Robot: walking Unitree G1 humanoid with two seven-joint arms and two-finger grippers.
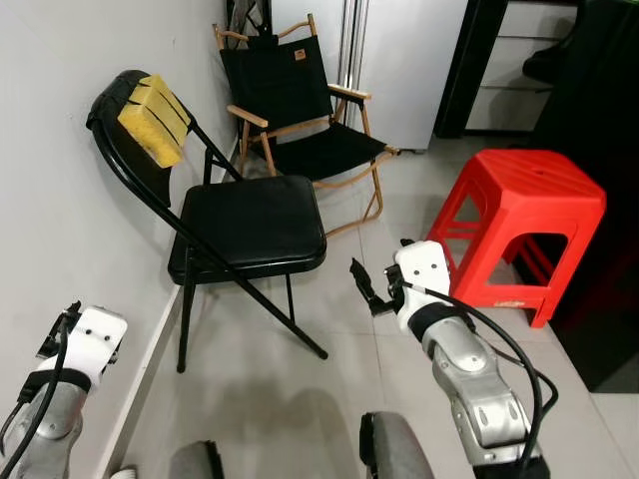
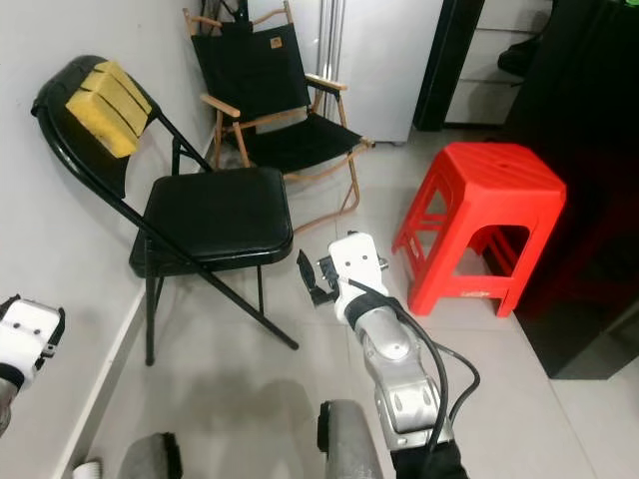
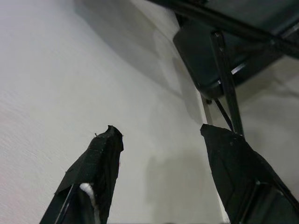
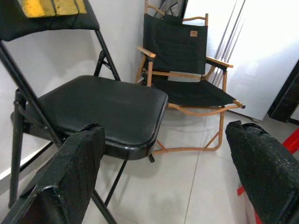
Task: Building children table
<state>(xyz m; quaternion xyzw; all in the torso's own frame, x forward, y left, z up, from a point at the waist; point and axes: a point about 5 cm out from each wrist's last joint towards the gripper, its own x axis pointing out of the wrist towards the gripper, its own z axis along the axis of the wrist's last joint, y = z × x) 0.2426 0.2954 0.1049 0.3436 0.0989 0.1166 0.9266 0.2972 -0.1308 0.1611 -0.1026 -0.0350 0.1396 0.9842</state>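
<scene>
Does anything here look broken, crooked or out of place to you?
One thing: the black folding chair by the wall has a yellow sponge on its backrest. The wooden-framed canvas chair and red plastic stool stand upright and look sound.

Black folding chair [image 1: 250, 225] by the wall, canvas armchair [image 1: 300, 110] behind — red plastic stool [image 1: 524, 215] nearby

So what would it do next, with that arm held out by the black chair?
Probably ease the right gripper forward toward the folding chair. Its jaws stand open and hold nothing, just short of the seat's front edge. No table parts are visible, so this is only a guess.
</scene>
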